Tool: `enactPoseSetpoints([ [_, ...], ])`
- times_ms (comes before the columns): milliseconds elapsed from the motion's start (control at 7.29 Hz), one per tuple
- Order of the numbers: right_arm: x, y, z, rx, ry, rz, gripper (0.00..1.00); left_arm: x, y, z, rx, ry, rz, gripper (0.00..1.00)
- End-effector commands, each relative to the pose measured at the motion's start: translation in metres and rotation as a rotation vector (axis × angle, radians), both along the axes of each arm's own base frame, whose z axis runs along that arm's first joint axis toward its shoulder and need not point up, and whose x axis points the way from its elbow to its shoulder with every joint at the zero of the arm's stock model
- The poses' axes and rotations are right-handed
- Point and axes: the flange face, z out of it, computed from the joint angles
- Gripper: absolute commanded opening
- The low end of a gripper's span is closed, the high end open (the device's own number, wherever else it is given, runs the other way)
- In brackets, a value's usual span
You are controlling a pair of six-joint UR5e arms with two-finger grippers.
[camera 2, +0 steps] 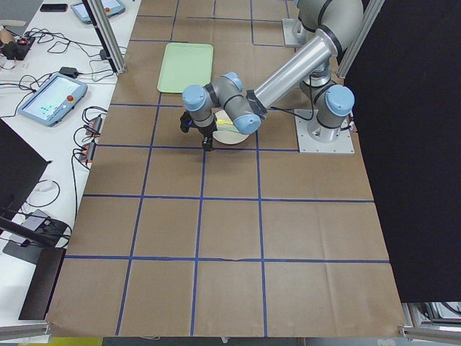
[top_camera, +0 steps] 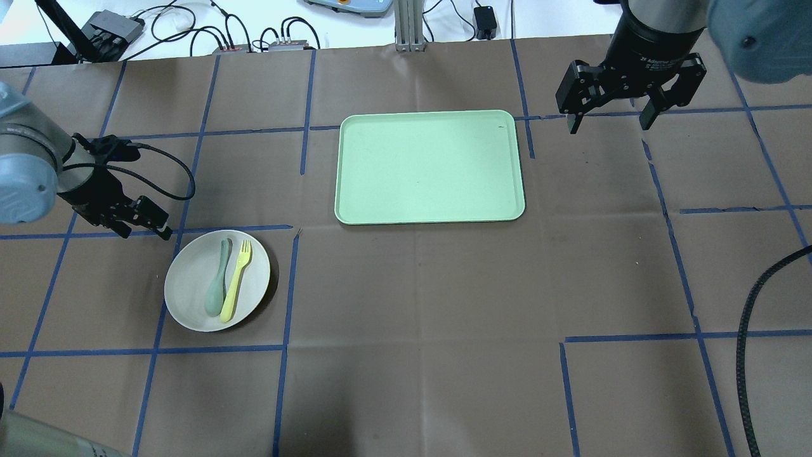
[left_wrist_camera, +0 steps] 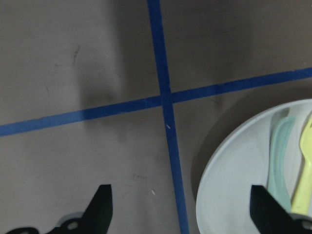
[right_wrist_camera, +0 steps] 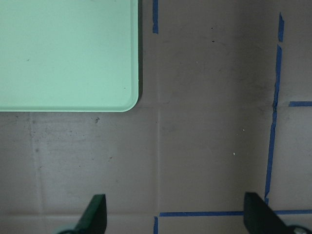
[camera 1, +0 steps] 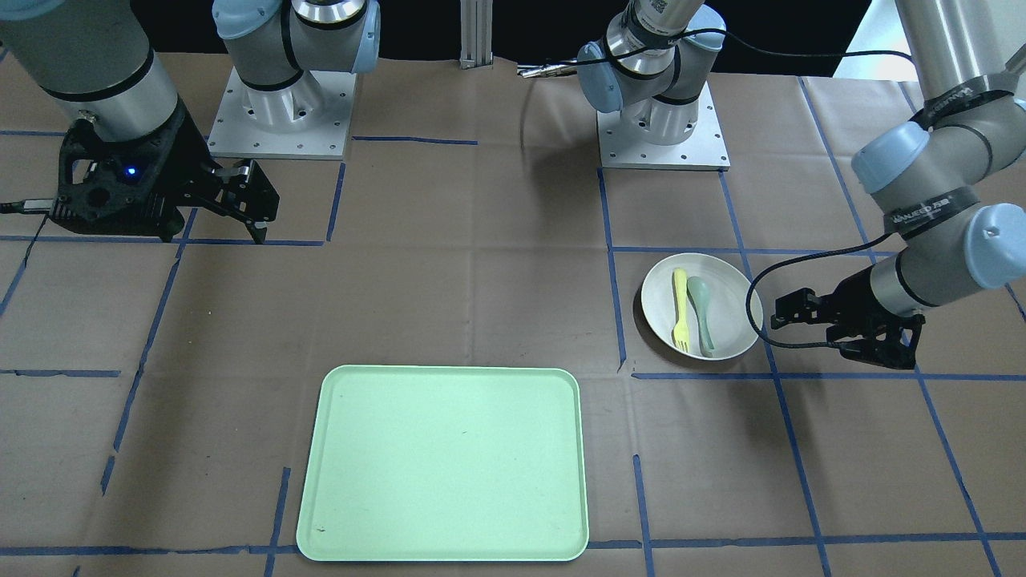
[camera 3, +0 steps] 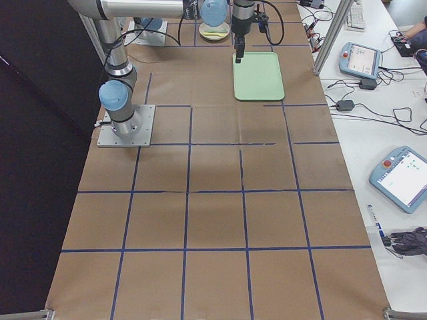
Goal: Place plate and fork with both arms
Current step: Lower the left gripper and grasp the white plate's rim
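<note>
The off-white plate (top_camera: 188, 289) lies on the table on my left side, and also shows in the front view (camera 1: 731, 282). The pale-yellow fork (top_camera: 236, 279) lies on it beside a grey-green spoon (top_camera: 217, 287). My left gripper (top_camera: 144, 228) is open and empty, low beside the plate's far-left rim. In the left wrist view (left_wrist_camera: 180, 212) one finger (left_wrist_camera: 265, 207) is over the plate (left_wrist_camera: 234, 175) and the other is over bare table. My right gripper (top_camera: 609, 124) is open and empty, above the table just right of the light-green tray (top_camera: 430, 166).
The light-green tray (camera 1: 445, 461) lies at the table's middle on the far side; its corner shows in the right wrist view (right_wrist_camera: 68, 53). Blue tape lines cross the brown table cover. The two arm bases (camera 1: 280, 108) (camera 1: 661, 128) stand on my side. Cables lie along the far edge.
</note>
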Motion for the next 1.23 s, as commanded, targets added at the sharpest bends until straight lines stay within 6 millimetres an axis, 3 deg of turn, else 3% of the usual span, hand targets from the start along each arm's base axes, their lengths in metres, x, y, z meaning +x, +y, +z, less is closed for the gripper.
enactPoseSetpoints([
  [0,0.000,0.000,0.000,0.000,0.000,-0.001,1.00,-0.013,0.023,-0.024,-0.019,0.012,-0.035,0.99],
  [274,0.000,0.000,0.000,0.000,0.000,0.001,1.00,-0.021,0.034,-0.036,-0.013,0.067,-0.104,0.95],
  [549,0.000,0.000,0.000,0.000,0.000,0.001,1.00,-0.024,0.041,-0.044,0.005,0.081,-0.103,0.83],
  [686,0.000,0.000,0.000,0.000,0.000,-0.001,1.00,-0.023,0.041,-0.043,0.005,0.074,-0.106,0.76],
  [1097,0.000,0.000,0.000,0.000,0.000,0.001,1.00,-0.018,0.039,-0.041,0.001,0.064,-0.103,0.41],
])
